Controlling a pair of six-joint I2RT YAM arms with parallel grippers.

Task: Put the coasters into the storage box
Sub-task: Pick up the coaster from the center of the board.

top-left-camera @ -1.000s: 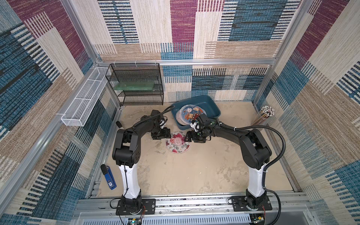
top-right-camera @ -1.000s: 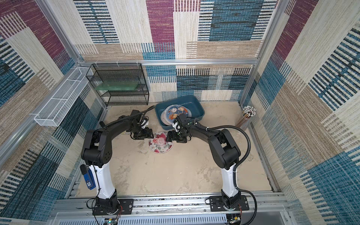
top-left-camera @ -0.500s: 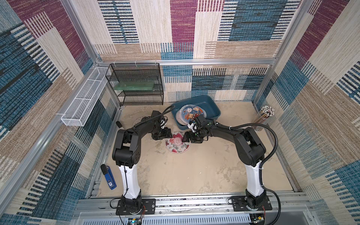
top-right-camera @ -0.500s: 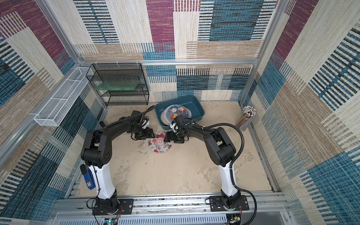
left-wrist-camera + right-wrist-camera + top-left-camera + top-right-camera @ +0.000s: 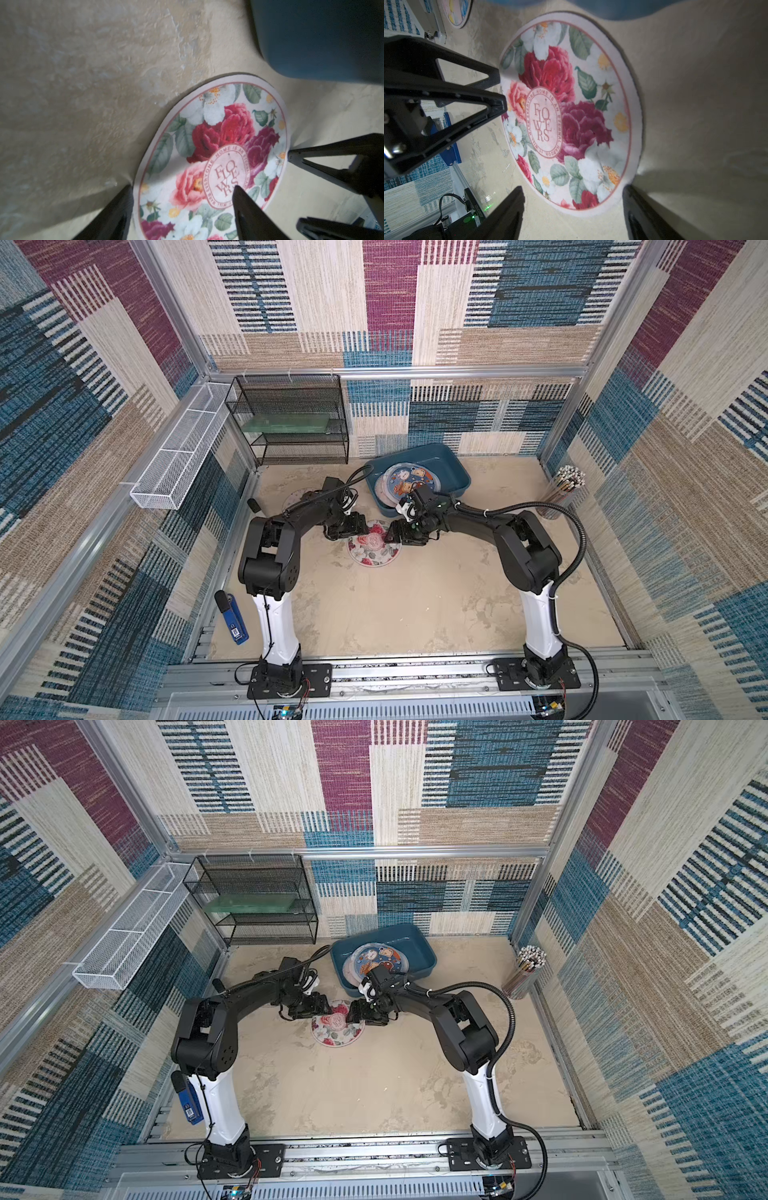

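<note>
A round coaster printed with red and pink roses (image 5: 374, 546) (image 5: 338, 1028) lies flat on the sandy table, just in front of the teal storage box (image 5: 440, 462) (image 5: 411, 940). Cartoon-printed coasters (image 5: 405, 485) lie stacked inside the box. My left gripper (image 5: 358, 531) (image 5: 180, 187) is open, one finger at the rose coaster's (image 5: 218, 128) rim and the other over its middle. My right gripper (image 5: 392, 533) (image 5: 573, 188) is open at the opposite side, its fingers straddling the rose coaster's (image 5: 566, 116) edge. Another coaster (image 5: 293, 499) (image 5: 455, 11) lies partly hidden under the left arm.
A black wire-mesh rack (image 5: 291, 423) stands at the back left and a white mesh basket (image 5: 183, 456) hangs on the left wall. A cup of sticks (image 5: 567, 485) stands at the right wall. A blue tool (image 5: 235, 620) lies by the left arm's base.
My right gripper has moved left, up to the rose coaster's edge. Both grippers' jaws have narrowed a little. The left arm has hardly moved.
</note>
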